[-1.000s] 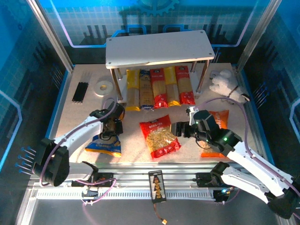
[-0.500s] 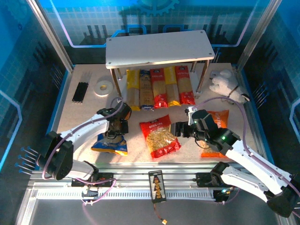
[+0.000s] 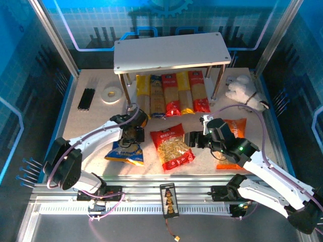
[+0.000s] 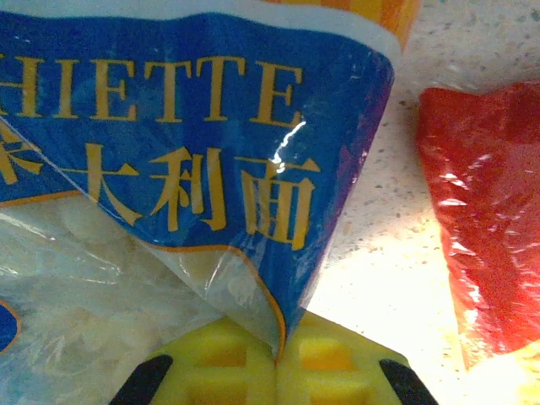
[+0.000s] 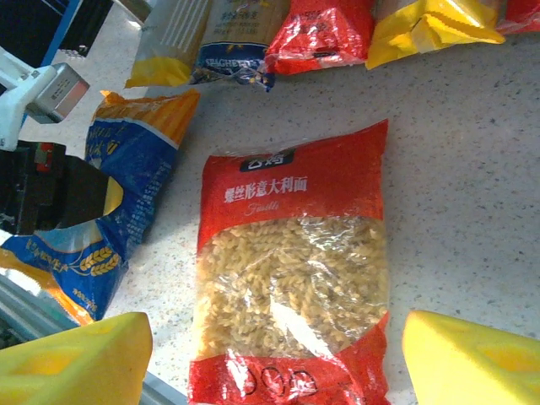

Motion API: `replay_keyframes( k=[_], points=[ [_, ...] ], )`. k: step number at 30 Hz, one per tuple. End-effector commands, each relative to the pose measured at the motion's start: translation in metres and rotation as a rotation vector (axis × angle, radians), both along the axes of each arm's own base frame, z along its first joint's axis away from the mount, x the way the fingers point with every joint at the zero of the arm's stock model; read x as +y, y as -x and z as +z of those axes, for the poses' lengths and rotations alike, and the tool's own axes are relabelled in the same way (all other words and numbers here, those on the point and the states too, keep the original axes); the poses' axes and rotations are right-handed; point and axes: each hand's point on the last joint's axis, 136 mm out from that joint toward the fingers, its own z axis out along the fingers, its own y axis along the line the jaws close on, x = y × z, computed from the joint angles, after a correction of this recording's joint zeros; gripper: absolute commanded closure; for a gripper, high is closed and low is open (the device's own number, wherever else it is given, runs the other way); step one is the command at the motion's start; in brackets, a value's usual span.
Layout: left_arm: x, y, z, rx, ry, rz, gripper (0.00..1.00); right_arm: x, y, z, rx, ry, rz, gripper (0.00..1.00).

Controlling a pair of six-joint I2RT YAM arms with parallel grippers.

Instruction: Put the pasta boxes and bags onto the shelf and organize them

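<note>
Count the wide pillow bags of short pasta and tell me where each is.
3. The blue-yellow bag lies front left, pinched by the left gripper; the red bag lies mid-table; the orange bag lies right, partly hidden under the right arm.

On your speckled tabletop (image 3: 81, 123), a white tape roll (image 3: 111, 94) lies flat at far left, just beside a bundle of black sticks (image 3: 87, 99). Look to the far right and you find a white plush toy (image 3: 242, 89) slumped near the blue enclosure wall (image 3: 295, 70). At the near edge, a black card with orange markings (image 3: 169, 200) rests across the aluminium rails (image 3: 141, 194).
</note>
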Motion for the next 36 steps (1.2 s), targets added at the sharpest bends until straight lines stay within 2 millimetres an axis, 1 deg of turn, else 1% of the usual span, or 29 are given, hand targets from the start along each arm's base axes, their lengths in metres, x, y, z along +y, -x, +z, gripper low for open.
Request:
replay_keyframes(
  k=[1, 2, 4, 7, 8, 9, 10, 11, 13, 16, 22, 25, 28, 32, 36],
  points=[
    [-0.017, -0.011, 0.010, -0.031, 0.053, -0.012, 1.00, -0.014, -0.006, 0.010, -0.029, 0.055, -0.044, 0.21],
    [-0.018, -0.011, 0.009, -0.029, 0.054, -0.013, 1.00, -0.017, -0.007, 0.009, -0.028, 0.077, -0.055, 0.21],
    [-0.018, -0.009, 0.006, -0.022, 0.056, -0.016, 0.92, -0.026, -0.008, 0.007, -0.027, 0.119, -0.079, 0.21],
    [-0.021, -0.006, 0.001, -0.013, 0.072, -0.024, 0.68, -0.042, -0.010, 0.005, -0.021, 0.200, -0.124, 0.21],
    [-0.022, -0.005, 0.001, -0.011, 0.085, -0.032, 0.62, -0.049, -0.010, 0.004, -0.015, 0.236, -0.144, 0.21],
    [-0.024, -0.004, 0.000, -0.009, 0.093, -0.035, 0.60, -0.055, -0.011, 0.003, -0.008, 0.265, -0.160, 0.21],
    [-0.025, -0.004, -0.001, -0.009, 0.103, -0.037, 0.58, -0.062, -0.011, -0.002, 0.010, 0.306, -0.173, 0.21],
    [-0.026, -0.003, -0.001, -0.008, 0.111, -0.039, 0.57, -0.066, -0.013, 0.002, 0.011, 0.326, -0.187, 0.21],
    [-0.028, -0.001, 0.000, -0.009, 0.132, -0.047, 0.56, -0.073, -0.013, -0.001, 0.039, 0.380, -0.198, 0.21],
    [-0.033, 0.004, 0.008, -0.031, 0.179, -0.065, 0.57, -0.085, -0.013, -0.011, 0.093, 0.476, -0.216, 0.21],
    [-0.039, 0.021, 0.034, -0.099, 0.265, -0.108, 0.57, -0.103, -0.010, -0.029, 0.172, 0.604, -0.273, 0.21],
    [-0.043, 0.032, 0.046, -0.130, 0.301, -0.142, 0.57, -0.112, -0.005, -0.037, 0.221, 0.676, -0.292, 0.22],
    [-0.046, 0.039, 0.057, -0.160, 0.334, -0.163, 0.57, -0.116, 0.000, -0.049, 0.274, 0.720, -0.292, 0.22],
    [-0.047, 0.039, 0.070, -0.203, 0.355, -0.189, 0.56, -0.120, 0.005, -0.067, 0.336, 0.771, -0.293, 0.22],
    [-0.051, 0.037, 0.075, -0.217, 0.360, -0.215, 0.56, -0.124, 0.012, -0.091, 0.418, 0.822, -0.290, 0.21]
  ],
)
